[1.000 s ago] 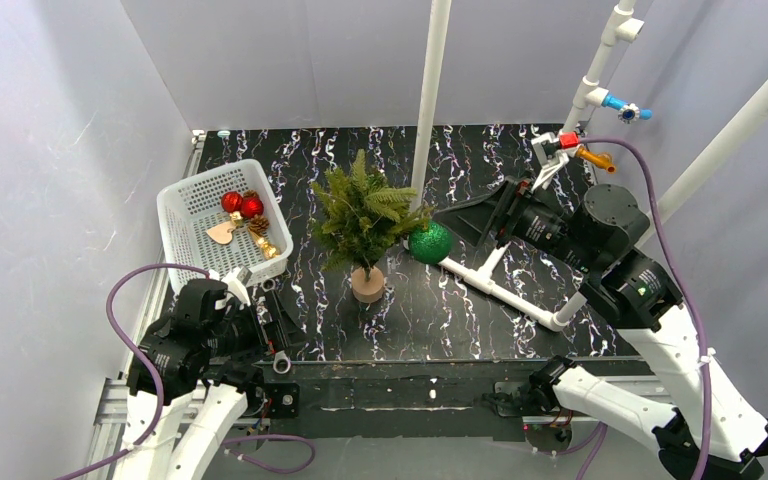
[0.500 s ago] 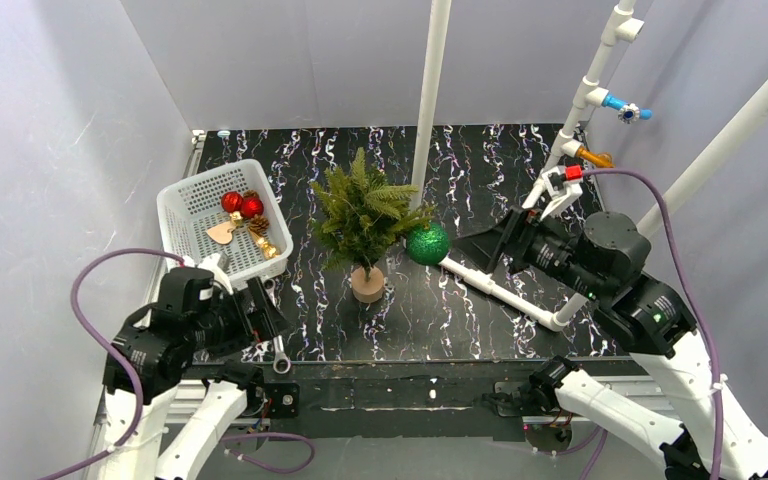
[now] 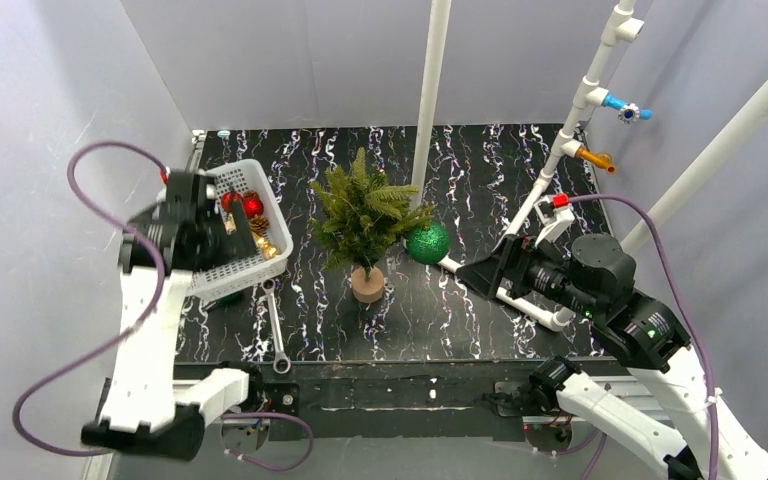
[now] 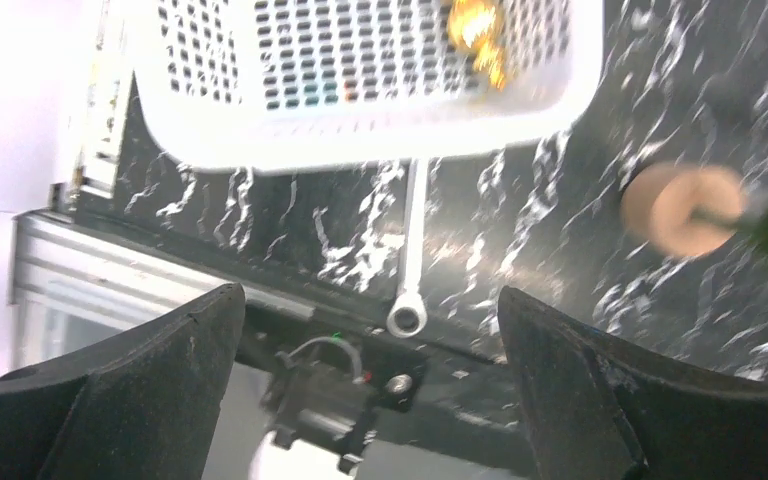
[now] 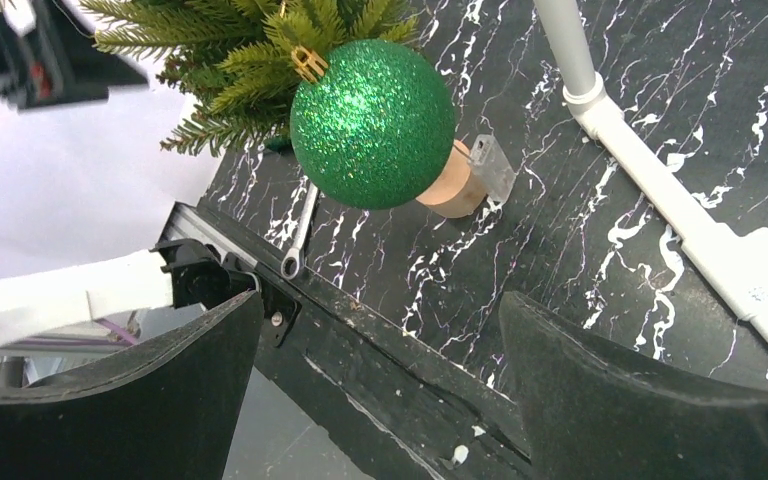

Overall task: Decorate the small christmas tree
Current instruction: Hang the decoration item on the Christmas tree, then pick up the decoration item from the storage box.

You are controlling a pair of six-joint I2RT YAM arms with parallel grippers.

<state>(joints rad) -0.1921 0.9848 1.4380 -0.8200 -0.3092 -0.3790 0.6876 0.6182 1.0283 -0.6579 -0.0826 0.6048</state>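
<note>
The small christmas tree (image 3: 365, 215) stands upright mid-table on its tan wooden base (image 3: 367, 284). A green glitter bauble (image 3: 428, 243) hangs from its right branches; in the right wrist view the bauble (image 5: 372, 122) dangles by a gold cap in front of the base (image 5: 453, 192). My right gripper (image 3: 480, 272) is open and empty, a little to the bauble's right; its fingertips (image 5: 380, 300) are apart from it. My left gripper (image 3: 228, 232) hovers open and empty over the white basket (image 3: 205, 185). Its wrist view is blurred and shows the basket's near rim (image 4: 380, 135) and the tree base (image 4: 682, 208).
The basket holds red baubles (image 3: 245, 205) and gold ornaments (image 3: 265, 245). A silver wrench (image 3: 272, 325) lies on the table by the basket's near corner. A white pipe frame (image 3: 505, 290) lies across the right side, and an upright white pole (image 3: 430, 90) stands behind the tree.
My left arm has lifted from the near edge and swung up over the basket. My right gripper has shifted slightly toward the near side. The bauble stays on the tree.
</note>
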